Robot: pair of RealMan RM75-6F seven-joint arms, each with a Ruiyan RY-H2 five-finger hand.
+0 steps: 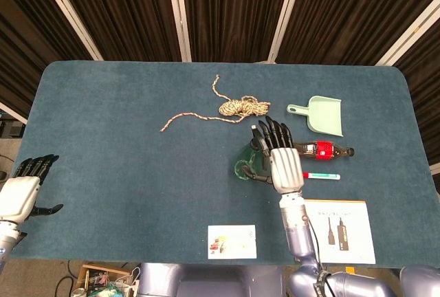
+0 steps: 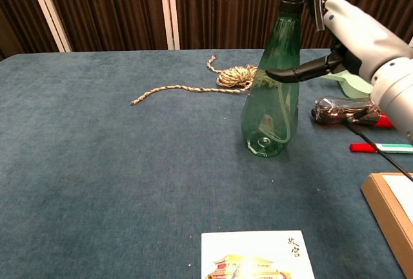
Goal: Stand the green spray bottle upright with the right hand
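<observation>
The green spray bottle (image 2: 271, 111) stands upright on the blue table, its black trigger head at the top edge of the chest view. From the head view its base (image 1: 245, 162), body and black head show beside my right hand (image 1: 282, 159). My right hand (image 2: 364, 33) hovers to the bottle's right with its fingers spread. Its thumb reaches across the front of the bottle's neck, and the palm is clear of the bottle. My left hand (image 1: 24, 190) hovers at the table's near left edge, holding nothing, with its fingers apart.
A coiled rope (image 1: 240, 108) lies behind the bottle. To its right are a green dustpan (image 1: 324, 115), a lying cola bottle (image 2: 342, 110) and a red-capped pen (image 2: 381, 148). A picture card (image 2: 258, 255) and an instruction sheet (image 1: 337, 240) lie at the front edge.
</observation>
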